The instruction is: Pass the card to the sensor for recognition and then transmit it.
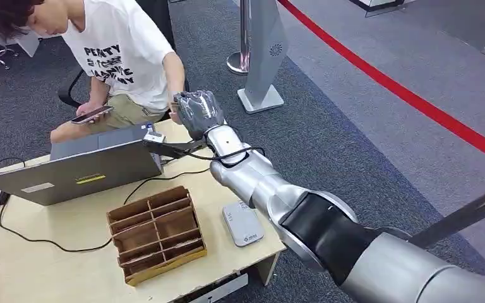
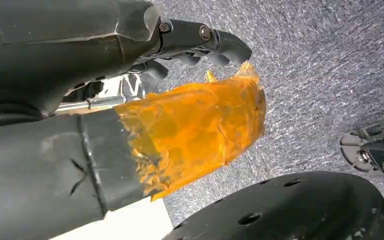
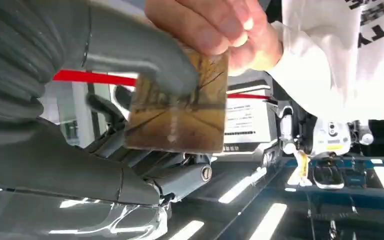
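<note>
Grey carpet (image 1: 328, 132) under red barrier belt, pale wooden table (image 1: 57, 265).

Silver arm, grey hands, one thumb taped orange

The right arm (image 1: 271, 189) is polished silver with a glossy black band at mid-length and a thin black cable looped at the wrist; its right hand (image 1: 197, 108) is grey — ribbed cover, thick thumb. The left hand (image 2: 130, 100) is dark grey, screws at the finger joints, thumb wrapped in torn orange tape.
</note>
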`<state>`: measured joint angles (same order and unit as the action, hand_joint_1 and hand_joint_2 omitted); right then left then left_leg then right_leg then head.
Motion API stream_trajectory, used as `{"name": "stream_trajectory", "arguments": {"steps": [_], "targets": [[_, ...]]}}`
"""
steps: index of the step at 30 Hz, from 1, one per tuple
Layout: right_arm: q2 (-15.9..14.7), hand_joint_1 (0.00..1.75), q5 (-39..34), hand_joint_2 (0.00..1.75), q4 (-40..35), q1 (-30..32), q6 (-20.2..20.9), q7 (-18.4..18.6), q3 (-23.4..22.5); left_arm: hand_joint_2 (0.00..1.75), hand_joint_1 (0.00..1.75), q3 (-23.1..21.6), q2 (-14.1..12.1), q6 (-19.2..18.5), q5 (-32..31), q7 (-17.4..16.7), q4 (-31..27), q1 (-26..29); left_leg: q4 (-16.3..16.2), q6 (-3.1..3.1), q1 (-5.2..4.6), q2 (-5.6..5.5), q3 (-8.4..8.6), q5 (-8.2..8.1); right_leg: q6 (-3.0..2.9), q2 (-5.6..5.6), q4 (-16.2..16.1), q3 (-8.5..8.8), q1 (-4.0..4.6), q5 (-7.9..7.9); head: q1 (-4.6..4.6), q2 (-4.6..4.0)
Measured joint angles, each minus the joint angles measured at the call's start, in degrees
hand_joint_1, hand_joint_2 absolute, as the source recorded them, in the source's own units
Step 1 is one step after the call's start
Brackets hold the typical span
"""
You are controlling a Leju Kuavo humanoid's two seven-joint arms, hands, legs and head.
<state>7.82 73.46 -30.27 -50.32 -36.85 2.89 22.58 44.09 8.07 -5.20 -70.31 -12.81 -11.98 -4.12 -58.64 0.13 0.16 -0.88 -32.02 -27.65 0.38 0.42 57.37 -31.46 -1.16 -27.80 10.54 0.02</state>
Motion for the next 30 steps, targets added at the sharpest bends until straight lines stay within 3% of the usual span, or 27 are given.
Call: {"name": "stream_trajectory", "arguments": {"steps": [7,14,23,30], "targets": [[0.00,0.00,1.73,1.75,0.79,0.05,-0.31,0.37,0.02,0.00,0.00,0.00,0.00,0.00,0.00,0.00,0.00,-0.02,0.00,0.00,0.00,0.00,-0.01,0.00,0.00,0.01,0.00,-0.03,0.00,0.00,0.00,0.00],[0.24,0.00,-3.42,1.75,-3.34,3.31,-2.73,-5.09,-0.11,0.00,0.00,0.02,0.02,0.00,0.00,-0.09,0.00,0.00,0.00,0.00,0.01,0.01,0.00,0.00,0.00,0.01,0.00,-0.03,0.01,0.00,-0.02,0.00],[1.20,0.00,-19.88,1.75,-27.90,19.96,-2.03,-13.12,0.22,0.00,0.00,1.31,0.46,0.59,0.00,-1.31,0.00,0.06,0.01,-0.02,0.02,-0.05,-0.10,-0.02,-0.01,-0.05,0.00,-0.10,0.02,-0.04,0.04,0.00],[1.11,0.00,-43.91,1.75,-46.37,34.44,7.86,-20.90,3.08,0.00,0.00,4.00,1.03,1.73,0.00,-2.49,0.02,0.26,0.01,-0.02,0.02,-0.04,-0.18,-0.03,-0.01,-0.05,-0.02,-0.20,0.02,-0.05,0.00,0.00]]}}
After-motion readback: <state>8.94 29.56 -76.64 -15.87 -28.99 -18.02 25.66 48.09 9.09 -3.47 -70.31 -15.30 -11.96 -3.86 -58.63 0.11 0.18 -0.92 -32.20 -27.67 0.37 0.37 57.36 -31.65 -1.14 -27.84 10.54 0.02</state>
